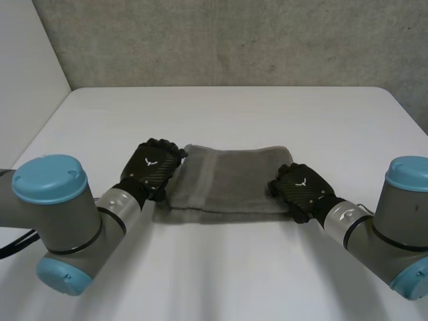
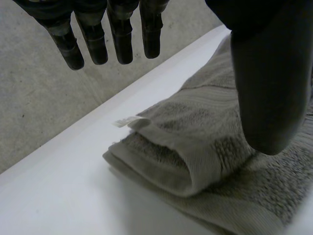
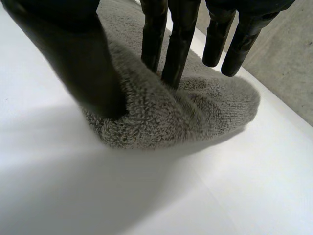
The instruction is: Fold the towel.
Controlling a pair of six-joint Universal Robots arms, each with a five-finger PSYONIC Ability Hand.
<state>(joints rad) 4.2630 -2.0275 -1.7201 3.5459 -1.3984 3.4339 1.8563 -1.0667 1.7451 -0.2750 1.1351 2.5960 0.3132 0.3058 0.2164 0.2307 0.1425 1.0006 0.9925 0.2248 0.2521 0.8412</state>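
Two spots are hidden from me in the head view: the backs of both hands cover their own fingertips and the cloth beneath them, so I read the grips from the wrist cameras. The towel (image 1: 231, 180) lies folded into a grey strip near the middle of the white table (image 1: 221, 107), its long side running from 9 to 3 o'clock. My left hand (image 1: 155, 166) sits at the strip's 9 o'clock end, knuckles up. The left wrist view shows its fingers (image 2: 122, 39) straight and hanging clear of the cloth, beyond the folded end, gripping nothing. Its thumb (image 2: 271, 88) hangs over the towel, and I cannot tell whether the tip touches the pile. A small white label (image 2: 128, 121) sticks out of the fold there, and the thumb blocks part of the cloth behind it. My right hand (image 1: 301, 188) is at the strip's 4 o'clock corner. In the right wrist view its thumb and two fingers dig into the pile with a ridge of cloth pinched up between them, while the other fingers stand clear past the towel's end. The left arm (image 1: 50, 221) reaches in low from 8 o'clock and the right arm (image 1: 401, 221) from 4 o'clock, both big joints cut off by the frame's edge
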